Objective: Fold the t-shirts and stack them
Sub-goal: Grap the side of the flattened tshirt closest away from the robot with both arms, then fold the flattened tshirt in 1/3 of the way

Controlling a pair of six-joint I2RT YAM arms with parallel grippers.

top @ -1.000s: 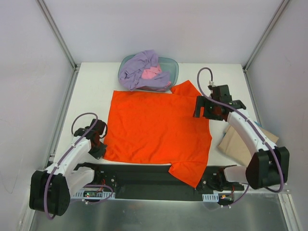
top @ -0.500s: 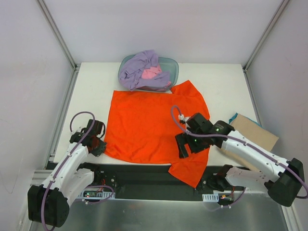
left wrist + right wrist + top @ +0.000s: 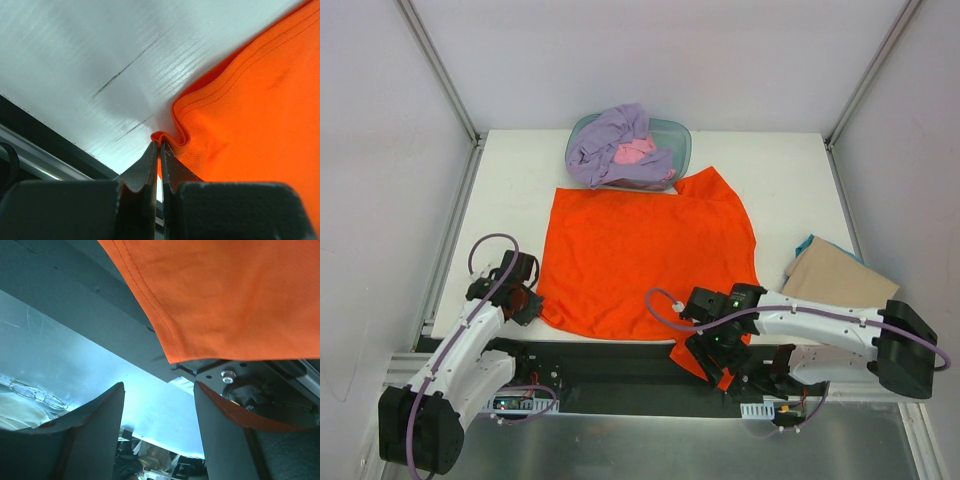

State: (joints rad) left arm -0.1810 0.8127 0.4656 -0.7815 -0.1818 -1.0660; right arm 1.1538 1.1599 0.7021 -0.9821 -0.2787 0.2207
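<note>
The bright orange-red t-shirt [image 3: 640,260] lies spread flat on the white table, and its near right sleeve hangs over the front edge. My left gripper [image 3: 525,300] is at the shirt's near left corner. In the left wrist view the gripper [image 3: 160,145] is shut on the bunched hem of the shirt [image 3: 250,100]. My right gripper [image 3: 712,352] hovers over the near right sleeve. In the right wrist view it [image 3: 157,390] is open and empty, with the sleeve tip [image 3: 225,300] just ahead of it. The lavender-purple shirt [image 3: 610,140] and the pink shirt [image 3: 635,152] lie crumpled in the tub.
A translucent teal tub [image 3: 675,135] stands at the back middle, touching the orange shirt's far edge. A folded tan t-shirt [image 3: 835,280] lies at the right edge of the table. The black arm mounting rail [image 3: 610,365] runs along the front edge.
My right arm has swung from the shirt's far right sleeve down to the near right sleeve at the front edge. The left gripper has barely moved and keeps hold of the hem corner.
</note>
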